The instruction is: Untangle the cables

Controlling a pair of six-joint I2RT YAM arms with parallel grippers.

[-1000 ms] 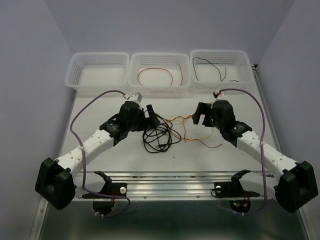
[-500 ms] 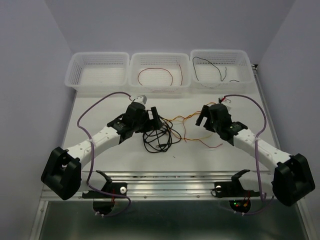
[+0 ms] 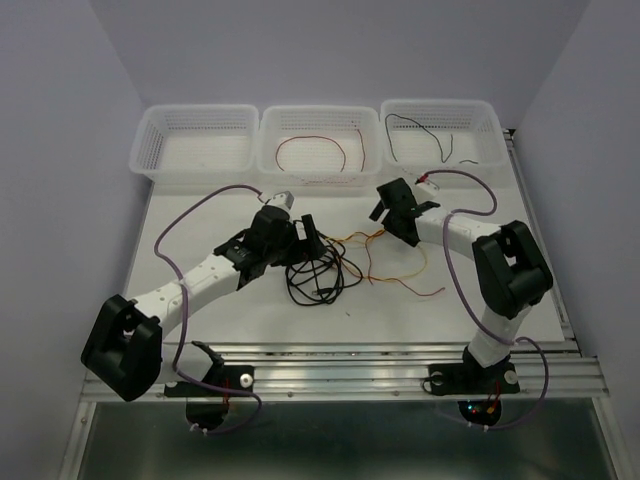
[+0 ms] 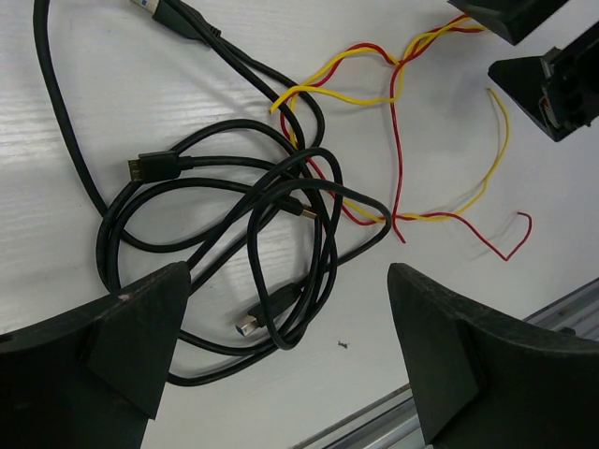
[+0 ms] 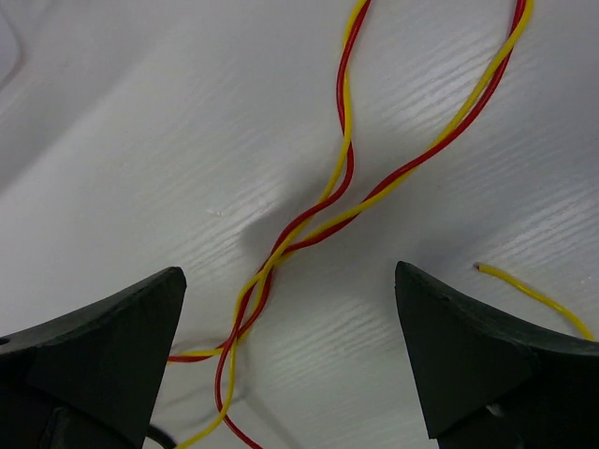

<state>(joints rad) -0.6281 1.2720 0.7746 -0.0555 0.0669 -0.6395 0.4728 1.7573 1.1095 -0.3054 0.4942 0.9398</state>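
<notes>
coil of black cable [image 4: 154, 166] beneath left gripper [image 4: 285, 281], spread wide; right gripper [image 5: 290, 281] equally wide over twisted red-yellow wires [image 5: 281, 251]

Three white plastic mesh baskets [image 3: 197, 108] line the far edge of the white counter [image 3: 270, 320]; the rest lies at its centre.
The coiled black rubber cable [image 4: 329, 245] lies below my left gripper [image 4: 286, 276]. The twisted red and yellow wires [image 5: 279, 254] trail from its right side, passing under my right gripper [image 5: 288, 276]. The middle basket [image 3: 318, 111] holds a thin red wire [image 3: 310, 138], the right-corner basket [image 3: 437, 103] a thin black wire [image 3: 433, 138].
</notes>
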